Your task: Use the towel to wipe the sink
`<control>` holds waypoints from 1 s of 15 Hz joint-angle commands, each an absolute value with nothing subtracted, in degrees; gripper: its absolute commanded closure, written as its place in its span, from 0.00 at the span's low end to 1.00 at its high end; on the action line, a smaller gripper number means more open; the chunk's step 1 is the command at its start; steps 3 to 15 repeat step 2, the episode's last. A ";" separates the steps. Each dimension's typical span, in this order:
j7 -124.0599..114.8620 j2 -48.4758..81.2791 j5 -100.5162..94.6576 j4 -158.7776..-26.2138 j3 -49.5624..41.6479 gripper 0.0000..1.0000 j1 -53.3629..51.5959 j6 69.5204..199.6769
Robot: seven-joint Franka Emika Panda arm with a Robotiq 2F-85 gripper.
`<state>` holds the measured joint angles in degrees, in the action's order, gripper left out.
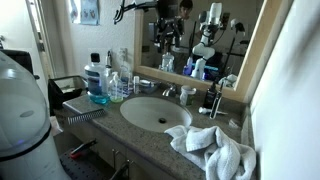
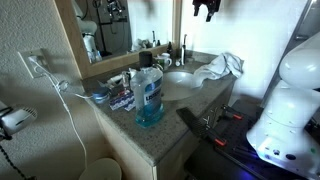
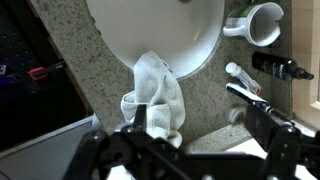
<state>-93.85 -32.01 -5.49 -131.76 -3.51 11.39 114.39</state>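
A white towel lies crumpled on the granite counter beside the oval white sink. Both exterior views show it. In the wrist view the towel drapes from the sink's rim onto the counter. My gripper is open and empty, and its two dark fingers frame the towel's lower end from above. In both exterior views the gripper hangs high above the counter, well clear of the towel.
A blue mouthwash bottle and small toiletries stand beside the sink. A faucet sits behind the basin. A white mug and a tube lie near the towel. A mirror covers the back wall.
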 commanded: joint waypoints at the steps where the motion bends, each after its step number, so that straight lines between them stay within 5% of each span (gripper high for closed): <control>1: -90.57 -30.98 -3.63 -128.63 -1.88 0.00 10.81 109.93; 15: -89.93 -30.70 -3.53 -128.45 -1.62 0.00 10.63 109.43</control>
